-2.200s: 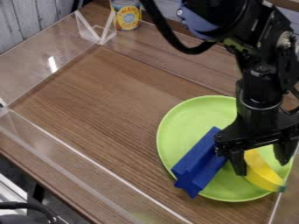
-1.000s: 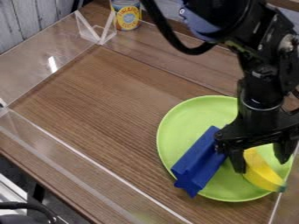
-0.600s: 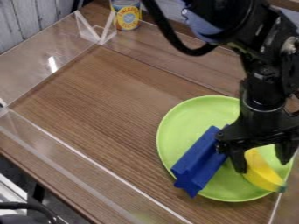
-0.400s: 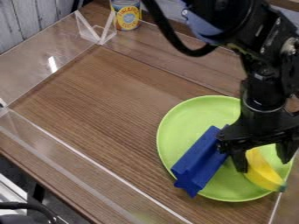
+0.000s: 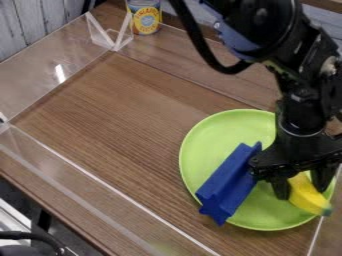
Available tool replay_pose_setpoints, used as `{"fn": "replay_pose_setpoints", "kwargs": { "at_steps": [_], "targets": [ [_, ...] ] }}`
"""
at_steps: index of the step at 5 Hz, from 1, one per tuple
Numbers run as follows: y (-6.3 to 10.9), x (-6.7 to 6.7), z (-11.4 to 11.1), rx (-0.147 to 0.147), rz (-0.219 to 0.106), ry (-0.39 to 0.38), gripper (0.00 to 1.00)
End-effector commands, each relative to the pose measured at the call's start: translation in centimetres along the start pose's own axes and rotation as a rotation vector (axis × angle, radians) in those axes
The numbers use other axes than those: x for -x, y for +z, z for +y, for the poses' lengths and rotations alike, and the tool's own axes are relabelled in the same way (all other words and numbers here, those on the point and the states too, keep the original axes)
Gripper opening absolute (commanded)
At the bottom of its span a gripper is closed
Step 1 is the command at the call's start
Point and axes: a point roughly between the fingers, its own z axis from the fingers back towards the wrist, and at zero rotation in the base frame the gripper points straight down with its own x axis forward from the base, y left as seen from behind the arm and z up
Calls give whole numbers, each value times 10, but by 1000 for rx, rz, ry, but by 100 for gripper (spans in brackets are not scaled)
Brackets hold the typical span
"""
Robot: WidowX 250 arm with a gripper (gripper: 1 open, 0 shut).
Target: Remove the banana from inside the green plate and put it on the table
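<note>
The small yellow banana lies at the right rim of the lime-green plate, which rests on the brown wood table at the front right. My black gripper comes straight down on the banana. Its fingers are drawn in against the banana's sides, and the banana still rests on the plate. The fingers hide the banana's upper part. A blue block lies on the plate just left of the gripper, reaching over the front rim.
Low clear acrylic walls border the table. A can with a yellow label and a clear folded stand sit at the far edge. The plate's right rim is close to the table's right border.
The gripper's fingers have narrowed from a wide spread to a close hold on the banana, and the wrist has shifted slightly right. The banana has also shifted slightly right; the plate and block have stayed in place.
</note>
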Motion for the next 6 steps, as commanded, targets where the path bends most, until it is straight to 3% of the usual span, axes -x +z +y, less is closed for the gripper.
{"fn": "replay_pose_setpoints", "kwargs": {
  "at_steps": [1, 6],
  "targets": [
    [8, -2, -4, 13, -13, -20, 0],
    [28, -3, -5, -54, -33, -103, 0]
  ]
}}
